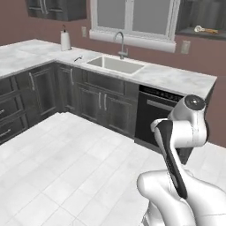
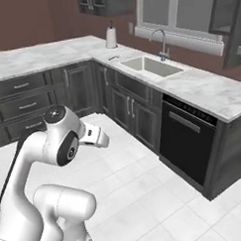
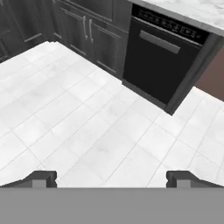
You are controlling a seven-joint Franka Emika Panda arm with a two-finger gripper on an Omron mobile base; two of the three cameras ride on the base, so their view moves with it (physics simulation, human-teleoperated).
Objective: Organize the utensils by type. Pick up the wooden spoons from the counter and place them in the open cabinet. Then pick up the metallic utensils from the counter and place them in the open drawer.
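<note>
A white marble counter (image 1: 176,79) with a sink runs along the far wall. One slim small utensil (image 1: 79,58) lies on the counter left of the sink, and it appears again as the slim utensil (image 2: 113,58); its colour is too small to tell. Tan wooden spoons (image 1: 205,30) lie on the shelf of the open cabinet (image 1: 194,17) at the upper right. My gripper (image 3: 111,179) is open with nothing between its fingers (image 3: 41,178). It hangs over the white floor tiles, far from the counter and pointing toward the dishwasher. The open drawer is out of view.
A black dishwasher (image 3: 162,57) sits under the counter's right end. Dark grey base cabinets (image 1: 101,101) line both walls. A paper towel roll (image 1: 65,40) stands in the corner, and a faucet (image 1: 120,44) rises behind the sink (image 1: 115,65). The tiled floor (image 1: 66,167) is wide.
</note>
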